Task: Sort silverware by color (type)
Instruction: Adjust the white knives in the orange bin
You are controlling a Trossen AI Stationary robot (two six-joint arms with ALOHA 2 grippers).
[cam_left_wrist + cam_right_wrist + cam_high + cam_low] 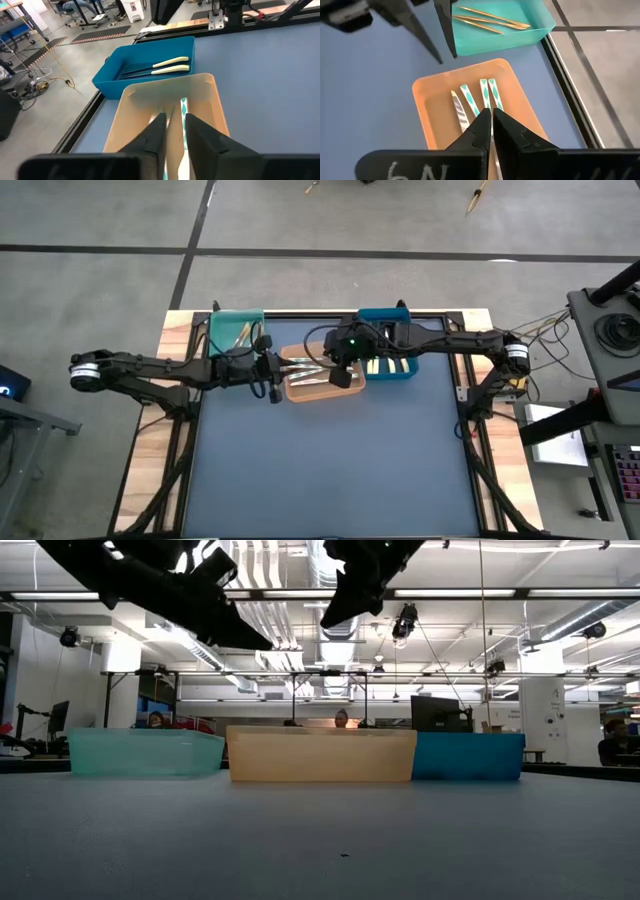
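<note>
The teal bin (236,330), upper left of centre in the high view, holds gold utensils (490,21). The left gripper (270,370) hangs over the orange bin (322,387), jaws slightly apart and empty. The right gripper (491,120), jaws closed and empty, hangs above teal-patterned silverware (479,97). The blue bin (392,366) holds cream-handled pieces (171,66).

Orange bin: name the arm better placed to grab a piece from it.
Left, probably: the left gripper hangs over the orange bin with fingers apart; the right gripper, also above it, is shut.
</note>
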